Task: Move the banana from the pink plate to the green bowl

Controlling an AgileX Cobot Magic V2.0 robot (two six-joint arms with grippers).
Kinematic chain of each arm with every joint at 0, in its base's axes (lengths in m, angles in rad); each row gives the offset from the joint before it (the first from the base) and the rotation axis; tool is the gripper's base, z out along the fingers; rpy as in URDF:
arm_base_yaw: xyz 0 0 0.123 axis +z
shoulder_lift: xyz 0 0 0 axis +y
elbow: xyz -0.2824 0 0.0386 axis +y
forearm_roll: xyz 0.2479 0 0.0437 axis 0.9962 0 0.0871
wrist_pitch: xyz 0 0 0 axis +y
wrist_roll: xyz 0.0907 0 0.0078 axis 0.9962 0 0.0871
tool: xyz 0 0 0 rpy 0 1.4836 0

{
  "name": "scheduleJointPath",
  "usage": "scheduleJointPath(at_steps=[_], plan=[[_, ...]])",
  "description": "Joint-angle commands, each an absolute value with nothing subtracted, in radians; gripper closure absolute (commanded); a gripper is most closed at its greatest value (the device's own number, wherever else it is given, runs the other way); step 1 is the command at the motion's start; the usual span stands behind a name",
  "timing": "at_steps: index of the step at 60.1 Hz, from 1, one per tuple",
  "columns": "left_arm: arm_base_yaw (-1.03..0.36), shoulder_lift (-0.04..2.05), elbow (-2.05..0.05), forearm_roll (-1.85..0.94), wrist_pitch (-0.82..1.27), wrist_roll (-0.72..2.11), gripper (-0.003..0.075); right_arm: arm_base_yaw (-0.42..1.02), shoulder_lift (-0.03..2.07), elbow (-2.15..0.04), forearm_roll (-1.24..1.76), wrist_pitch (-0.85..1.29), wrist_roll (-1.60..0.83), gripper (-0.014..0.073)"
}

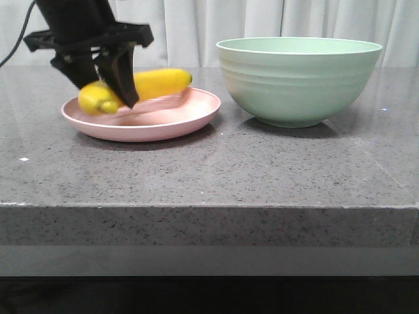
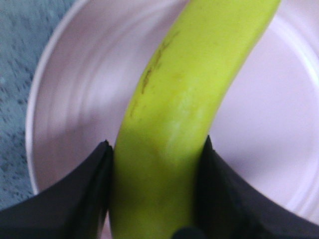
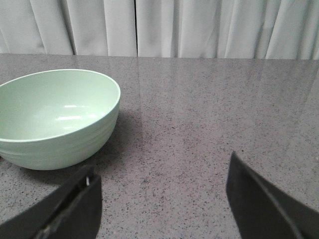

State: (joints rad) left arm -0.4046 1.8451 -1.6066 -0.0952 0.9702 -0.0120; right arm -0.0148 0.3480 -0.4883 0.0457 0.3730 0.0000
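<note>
The yellow banana (image 1: 154,84) lies over the pink plate (image 1: 177,121) at the left of the table. My left gripper (image 1: 108,88) comes down from above and is shut on the banana, near its left end. In the left wrist view the banana (image 2: 184,99) fills the gap between the two black fingers (image 2: 84,194), with the pink plate (image 2: 84,74) beneath. The green bowl (image 1: 298,78) stands empty to the right of the plate. My right gripper (image 3: 162,191) is open above bare table, with the green bowl (image 3: 55,119) off to one side of it.
The grey speckled table (image 1: 209,170) ends in a front edge close to the camera. White curtains (image 1: 196,26) hang behind it. Bare surface lies between plate and bowl and right of the bowl.
</note>
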Motion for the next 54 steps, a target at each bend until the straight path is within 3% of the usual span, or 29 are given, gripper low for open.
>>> scheduleJointPath(at_steps=[1, 15, 34, 54], plan=[[-0.402, 1.760, -1.678, -0.108, 0.926, -0.018, 0.0678, -0.019, 0.362, -0.526, 0.037, 0.292, 0.000, 0.0053], [-0.402, 1.723, -1.740, -0.145, 0.943, -0.012, 0.0678, -0.019, 0.362, -0.526, 0.037, 0.292, 0.000, 0.0053], [-0.368, 1.666, -1.740, -0.608, 1.017, 0.251, 0.0678, -0.019, 0.362, -0.526, 0.037, 0.292, 0.000, 0.0053], [-0.367, 1.649, -1.740, -0.652, 1.223, 0.363, 0.0678, -0.001, 0.434, -0.586, 0.151, 0.397, 0.000, 0.0053]])
